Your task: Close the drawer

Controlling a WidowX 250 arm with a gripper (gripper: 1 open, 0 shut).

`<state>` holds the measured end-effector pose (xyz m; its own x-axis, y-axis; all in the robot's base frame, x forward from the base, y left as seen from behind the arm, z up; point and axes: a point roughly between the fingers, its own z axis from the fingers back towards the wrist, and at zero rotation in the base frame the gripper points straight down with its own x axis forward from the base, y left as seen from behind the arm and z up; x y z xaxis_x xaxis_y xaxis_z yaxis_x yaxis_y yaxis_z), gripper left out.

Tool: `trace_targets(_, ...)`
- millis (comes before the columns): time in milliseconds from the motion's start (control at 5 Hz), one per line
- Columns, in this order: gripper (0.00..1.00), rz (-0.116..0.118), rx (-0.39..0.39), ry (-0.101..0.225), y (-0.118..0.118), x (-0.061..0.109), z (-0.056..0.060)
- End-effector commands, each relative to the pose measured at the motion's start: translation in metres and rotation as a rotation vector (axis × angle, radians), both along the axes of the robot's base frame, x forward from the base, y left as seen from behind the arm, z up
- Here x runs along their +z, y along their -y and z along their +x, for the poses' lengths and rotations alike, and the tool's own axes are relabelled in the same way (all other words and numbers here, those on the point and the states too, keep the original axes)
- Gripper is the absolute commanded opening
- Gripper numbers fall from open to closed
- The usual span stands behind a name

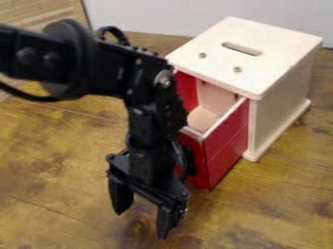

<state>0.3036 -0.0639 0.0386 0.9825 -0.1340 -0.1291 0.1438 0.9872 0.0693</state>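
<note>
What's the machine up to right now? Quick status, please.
Pincer open, empty, pointing down. Drawer pulled out of cabinet. Arm covers the handle.

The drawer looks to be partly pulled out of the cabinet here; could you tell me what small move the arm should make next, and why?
Probably a short push toward the cabinet. The drawer stands partly out, its pale inside showing, and the open gripper points down at the table just in front of the drawer's red front, holding nothing. Moving it against that front should slide the drawer in.
</note>
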Motion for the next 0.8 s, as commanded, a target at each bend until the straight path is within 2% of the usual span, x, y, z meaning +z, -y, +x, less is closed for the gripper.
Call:
trace_targets(0, 1.00, -0.029, 0.015, 0.153, 0.002, 0.031, 0.036)
trace_targets(200, 1.00, -0.027, 0.052, 0.163, -0.004, 0.035, 0.041)
trace_targets(400, 1.00, -0.026, 0.078, 0.184, 0.005, 0.043, 0.052)
trace_targets(600, 1.00, -0.022, 0.107, 0.190, 0.014, 0.045, 0.062)
